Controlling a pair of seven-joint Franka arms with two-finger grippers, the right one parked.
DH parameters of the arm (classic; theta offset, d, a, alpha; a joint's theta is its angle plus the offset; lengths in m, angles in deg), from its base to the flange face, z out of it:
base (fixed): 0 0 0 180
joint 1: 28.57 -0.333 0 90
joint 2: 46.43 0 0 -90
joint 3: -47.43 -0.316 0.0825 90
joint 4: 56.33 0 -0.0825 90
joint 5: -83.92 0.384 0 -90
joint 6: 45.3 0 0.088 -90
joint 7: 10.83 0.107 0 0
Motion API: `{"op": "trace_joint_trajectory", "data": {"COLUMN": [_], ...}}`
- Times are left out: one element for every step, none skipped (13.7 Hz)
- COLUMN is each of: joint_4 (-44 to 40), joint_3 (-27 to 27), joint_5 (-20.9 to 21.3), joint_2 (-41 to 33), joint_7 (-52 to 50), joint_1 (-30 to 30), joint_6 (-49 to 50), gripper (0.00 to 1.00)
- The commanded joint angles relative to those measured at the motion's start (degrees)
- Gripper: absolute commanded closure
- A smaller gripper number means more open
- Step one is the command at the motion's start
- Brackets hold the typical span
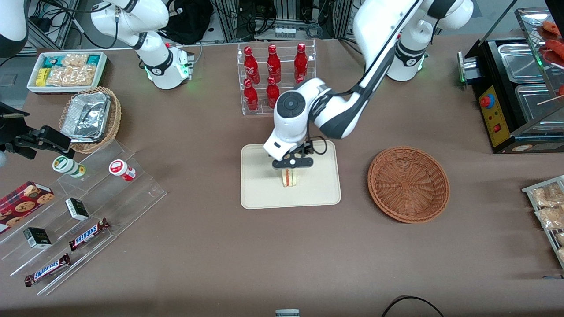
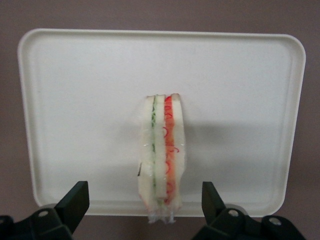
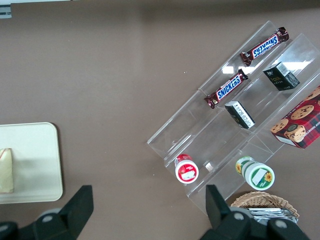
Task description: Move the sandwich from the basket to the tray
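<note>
The sandwich [image 1: 290, 177] stands on its edge on the cream tray [image 1: 264, 193], near the tray's middle. Its green and red-orange filling layers [image 2: 162, 150] show between white bread. My left gripper [image 1: 291, 165] is moving fast, well above it, open, one finger on each side of the sandwich with a clear gap to both [image 2: 144, 196]. The reddish-brown basket [image 1: 408, 183] lies beside the tray toward the working arm's end of the table, with nothing in it. The right wrist view catches the tray's rim [image 3: 35, 197] and a bit of the sandwich [image 3: 6, 170].
A clear rack of red bottles [image 1: 275, 70] stands farther from the front camera than the tray. Toward the parked arm's end are an acrylic snack display [image 1: 79, 220], a tan basket with foil [image 1: 90, 119] and a white snack box [image 1: 66, 70]. A black food warmer [image 1: 515, 97] stands at the working arm's end.
</note>
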Motion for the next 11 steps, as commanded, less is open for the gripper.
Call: {"op": "trace_joint_trajectory", "data": {"joint_4": [1.6,1.6,1.6,1.6,1.6,1.7,2.0,2.2,2.2,2.1,2.2], "joint_3": [0.0,0.0,0.0,0.0,0.0,0.0,0.0,0.0,0.0,0.0,0.0], "joint_5": [0.4,0.4,0.2,0.2,0.2,0.3,0.4,0.4,0.4,0.2,-0.2], "joint_2": [-9.0,-11.7,-14.3,-16.8,-18.9,-20.9,-22.7,-24.4,-25.7,-27.1,-28.2], "joint_7": [-0.9,-0.7,-0.7,-0.5,0.0,0.2,0.5,2.6,5.4,8.6,11.9], "joint_1": [-3.3,-5.8,-7.2,-9.3,-11.9,-14.1,-16.4,-18.8,-20.9,-23.1,-25.9], "joint_6": [10.2,14.5,17.8,21.0,23.5,25.4,27.0,28.3,29.9,31.8,32.9], "gripper": [0.01,0.01,0.01,0.00,0.00,0.00,0.00,0.00,0.00,0.00,0.00]}}
